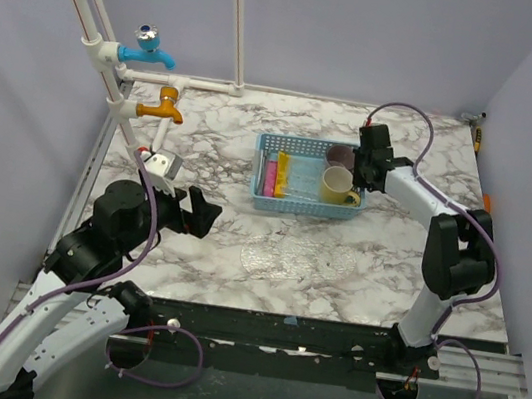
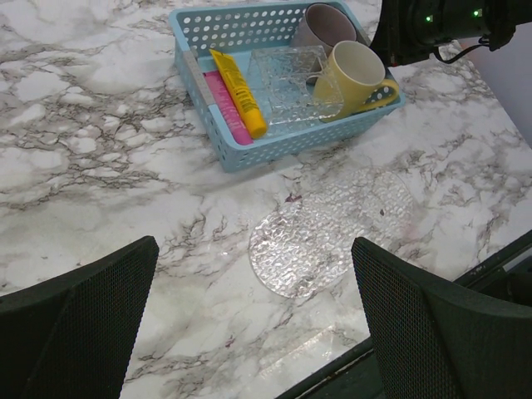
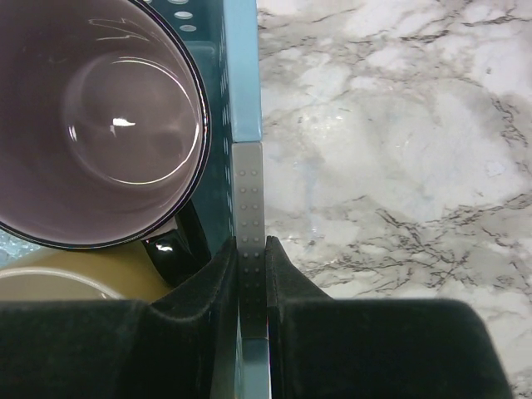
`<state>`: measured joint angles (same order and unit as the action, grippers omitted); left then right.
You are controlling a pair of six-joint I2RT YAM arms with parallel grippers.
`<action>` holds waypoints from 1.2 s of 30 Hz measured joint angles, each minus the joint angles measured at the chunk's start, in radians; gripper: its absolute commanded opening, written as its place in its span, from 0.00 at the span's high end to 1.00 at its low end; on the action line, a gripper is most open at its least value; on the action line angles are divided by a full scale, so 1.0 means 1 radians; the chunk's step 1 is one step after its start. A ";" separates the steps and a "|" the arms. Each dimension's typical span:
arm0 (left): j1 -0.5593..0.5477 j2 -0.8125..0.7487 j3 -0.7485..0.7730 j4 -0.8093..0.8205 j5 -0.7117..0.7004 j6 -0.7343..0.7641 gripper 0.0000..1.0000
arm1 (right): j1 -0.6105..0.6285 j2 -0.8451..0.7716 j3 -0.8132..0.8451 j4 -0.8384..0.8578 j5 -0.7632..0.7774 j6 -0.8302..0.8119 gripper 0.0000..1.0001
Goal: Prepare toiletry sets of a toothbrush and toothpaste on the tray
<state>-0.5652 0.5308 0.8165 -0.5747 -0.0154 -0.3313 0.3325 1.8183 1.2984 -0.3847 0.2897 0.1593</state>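
Right-wrist view only: right pincer (image 3: 251, 253) clamped on basket wall (image 3: 243, 100). Left pincer (image 2: 258, 316) agape. Yellow toothpaste (image 2: 238, 91), pink toothpaste (image 2: 224, 108) flat inside.

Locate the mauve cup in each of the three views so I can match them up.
Top external: the mauve cup sits in the far right corner of the blue basket.
Left wrist: top centre, behind the cream mug.
Right wrist: fills the upper left, seen from above.
Shared landmark: the basket's rim right beside the cup.
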 measured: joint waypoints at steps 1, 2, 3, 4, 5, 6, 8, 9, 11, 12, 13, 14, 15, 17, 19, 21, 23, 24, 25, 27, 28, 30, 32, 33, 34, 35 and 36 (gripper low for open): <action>0.000 -0.004 0.000 0.000 0.000 0.000 0.01 | -0.011 0.000 0.000 -0.001 -0.002 -0.001 1.00; 0.000 -0.006 0.000 0.000 0.000 0.000 0.01 | -0.021 0.000 0.002 -0.002 -0.003 -0.001 1.00; 0.000 -0.008 0.000 0.000 0.000 0.000 0.01 | -0.027 0.000 0.002 -0.003 -0.003 -0.001 1.00; 0.000 -0.010 0.000 0.000 0.000 0.000 0.01 | -0.033 0.000 0.002 -0.004 -0.003 0.000 1.00; 0.000 -0.010 0.000 0.000 0.000 0.000 0.01 | -0.036 0.000 0.002 -0.005 -0.003 0.000 1.00; 0.000 -0.011 0.000 0.000 0.000 0.000 0.01 | -0.039 0.000 0.002 -0.005 -0.003 0.000 1.00; 0.000 -0.012 0.000 0.000 0.000 0.000 0.01 | -0.040 0.000 0.002 -0.005 -0.003 0.000 0.98; 0.000 -0.013 0.000 0.000 0.000 0.000 0.01 | -0.040 0.000 0.002 -0.005 -0.002 0.000 0.93; 0.000 -0.015 0.000 0.000 0.000 0.000 0.01 | -0.040 0.000 0.002 -0.006 -0.002 0.002 0.84; 0.000 -0.016 0.000 0.000 0.000 0.000 0.01 | -0.040 0.000 0.003 -0.006 0.001 0.005 0.81; 0.000 -0.016 0.000 0.000 0.000 0.000 0.01 | -0.040 0.000 0.004 -0.008 0.003 0.005 0.77; 0.000 -0.016 0.000 0.000 0.000 0.000 0.01 | -0.040 0.000 0.006 -0.011 0.004 0.008 0.74; 0.000 -0.016 0.000 0.000 0.000 0.000 0.01 | -0.040 0.000 0.010 -0.016 0.005 0.012 0.72; 0.000 -0.016 0.000 0.000 0.000 0.000 0.01 | -0.040 -0.002 0.019 -0.029 0.010 0.021 0.66; 0.000 -0.016 0.000 0.000 0.000 0.000 0.01 | -0.040 -0.008 0.032 -0.037 0.019 0.025 0.63; 0.000 -0.016 0.000 0.000 0.000 0.000 0.01 | -0.040 -0.019 0.048 -0.040 0.027 0.030 0.61; 0.000 -0.016 0.000 0.000 0.000 0.000 0.01 | -0.040 -0.031 0.066 -0.039 0.035 0.034 0.60; 0.000 -0.016 0.000 0.000 0.000 0.000 0.01 | -0.040 -0.049 0.083 -0.040 0.044 0.041 0.59; 0.000 -0.016 0.000 0.000 0.000 0.000 0.01 | -0.040 -0.050 0.085 -0.040 0.045 0.042 0.58; 0.000 -0.016 0.000 0.000 0.000 0.000 0.01 | -0.040 -0.055 0.090 -0.045 0.051 0.049 0.56; 0.000 -0.016 0.000 0.000 0.000 0.000 0.01 | -0.040 -0.059 0.090 -0.047 0.051 0.051 0.55; 0.000 -0.016 0.000 0.000 0.000 0.000 0.01 | -0.040 -0.073 0.090 -0.057 0.050 0.056 0.55; 0.000 -0.016 0.000 0.000 0.000 0.000 0.01 | -0.040 -0.091 0.092 -0.067 0.038 0.061 0.55; 0.000 -0.016 0.000 0.000 0.000 0.000 0.01 | -0.040 -0.103 0.094 -0.074 0.026 0.066 0.55; 0.000 -0.016 0.000 0.000 0.000 0.000 0.01 | -0.040 -0.112 0.096 -0.079 0.015 0.069 0.55; 0.000 -0.016 0.000 0.000 0.000 0.000 0.01 | -0.040 -0.124 0.098 -0.080 -0.004 0.076 0.55; 0.000 -0.016 0.000 0.000 0.000 0.000 0.01 | -0.040 -0.135 0.098 -0.081 -0.024 0.078 0.55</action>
<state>-0.5652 0.5152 0.8165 -0.5747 -0.0154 -0.3317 0.2924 1.6836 1.3968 -0.4660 0.2657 0.2375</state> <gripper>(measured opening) 0.989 0.449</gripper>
